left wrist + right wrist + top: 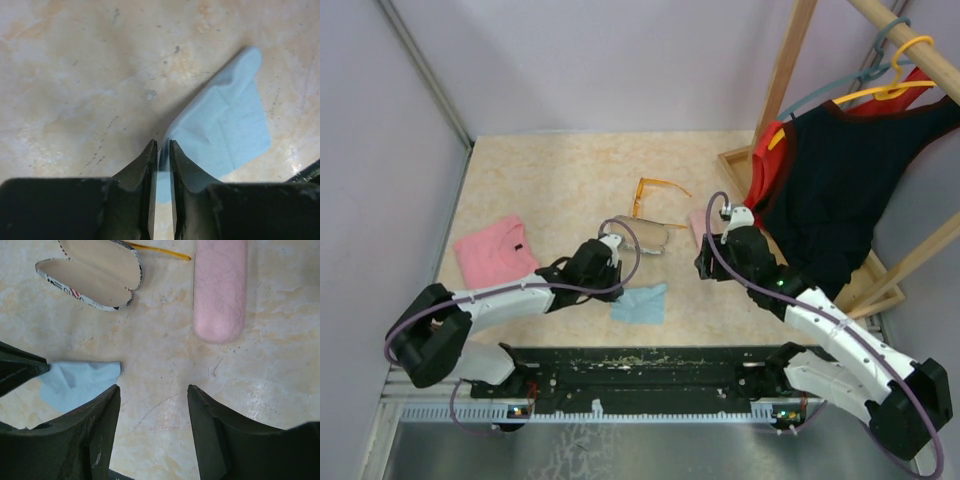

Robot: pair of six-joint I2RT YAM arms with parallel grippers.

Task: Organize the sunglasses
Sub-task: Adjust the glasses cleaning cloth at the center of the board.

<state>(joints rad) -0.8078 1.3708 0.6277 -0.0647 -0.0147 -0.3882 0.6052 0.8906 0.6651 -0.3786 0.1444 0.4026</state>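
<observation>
Marbled desk (540,170), my left tool (161,144) barely parted over a corner of the blue cloth (225,120), my right tool (154,388) wide apart and empty, orange sunglasses (640,197) lying just beyond the open printed case (645,236).

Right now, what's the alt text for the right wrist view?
The right jaws stand open over bare table, holding nothing. Ahead lie a closed pink case, right, and an open printed case, left, an orange sunglasses arm between them; blue cloth lower left.

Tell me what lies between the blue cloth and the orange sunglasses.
The open printed case sits between the blue cloth and the orange sunglasses, clearest in the top view.
</observation>
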